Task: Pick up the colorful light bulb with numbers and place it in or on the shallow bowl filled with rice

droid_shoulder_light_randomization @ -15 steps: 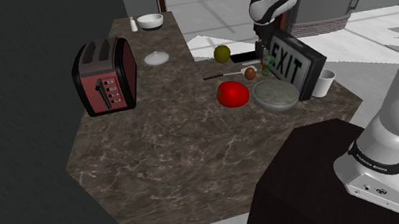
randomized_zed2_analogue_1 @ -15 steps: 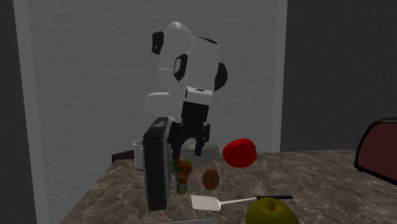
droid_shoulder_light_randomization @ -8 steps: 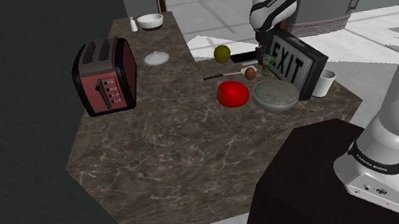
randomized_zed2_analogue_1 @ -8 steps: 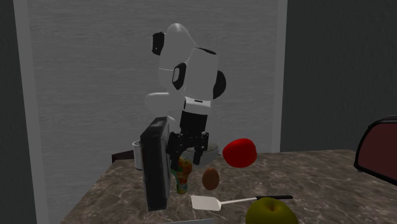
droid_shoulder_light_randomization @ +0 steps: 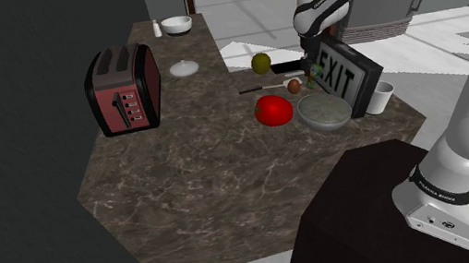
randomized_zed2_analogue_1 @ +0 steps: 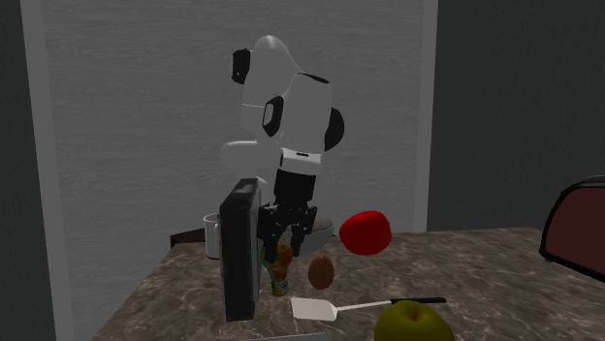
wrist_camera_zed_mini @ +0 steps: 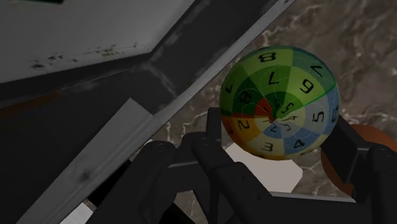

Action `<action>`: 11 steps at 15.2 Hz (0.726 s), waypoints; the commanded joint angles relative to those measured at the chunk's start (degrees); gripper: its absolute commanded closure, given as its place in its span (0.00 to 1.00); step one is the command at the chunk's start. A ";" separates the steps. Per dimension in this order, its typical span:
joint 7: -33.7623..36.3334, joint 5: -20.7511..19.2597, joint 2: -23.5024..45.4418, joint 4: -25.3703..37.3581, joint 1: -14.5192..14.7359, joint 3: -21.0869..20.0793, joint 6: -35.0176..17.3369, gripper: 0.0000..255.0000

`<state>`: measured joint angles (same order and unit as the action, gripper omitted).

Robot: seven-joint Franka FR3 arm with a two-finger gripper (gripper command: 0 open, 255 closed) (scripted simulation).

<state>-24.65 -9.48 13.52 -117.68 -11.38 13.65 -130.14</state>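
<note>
The colourful light bulb (wrist_camera_zed_mini: 278, 102), patterned in green, blue, yellow and red fields with black numbers, stands upright on the marble counter right beside the black EXIT sign (droid_shoulder_light_randomization: 347, 70). My gripper (wrist_camera_zed_mini: 278, 130) is shut on the bulb's round head, one black finger (wrist_camera_zed_mini: 214, 130) on each side. In the second exterior view the gripper (randomized_zed2_analogue_1: 284, 235) hangs straight down over the bulb (randomized_zed2_analogue_1: 279, 269). The shallow grey bowl of rice (droid_shoulder_light_randomization: 323, 110) sits just in front of the bulb (droid_shoulder_light_randomization: 313, 74) in the shoulder view, next to the sign.
A red rounded object (droid_shoulder_light_randomization: 273, 109), a brown egg-shaped thing (randomized_zed2_analogue_1: 321, 273), a white spatula (randomized_zed2_analogue_1: 315, 309) and a green apple (randomized_zed2_analogue_1: 415, 324) lie near the bulb. A white mug (droid_shoulder_light_randomization: 385, 95) stands behind the sign. A dark red toaster (droid_shoulder_light_randomization: 123, 89) stands at the shoulder view's left.
The gripper came down over the bulb, and its fingers went from open to shut on the bulb's head. The bulb has not moved.
</note>
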 commanded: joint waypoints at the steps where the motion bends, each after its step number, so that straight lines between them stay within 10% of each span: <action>1: 0.02 -0.01 0.03 -0.11 -0.03 0.04 0.01 1.00; 11: -0.28 -0.12 -1.63 1.05 0.07 0.08 2.79 1.00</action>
<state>-24.80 -9.56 12.34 -116.97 -11.29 13.67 -128.12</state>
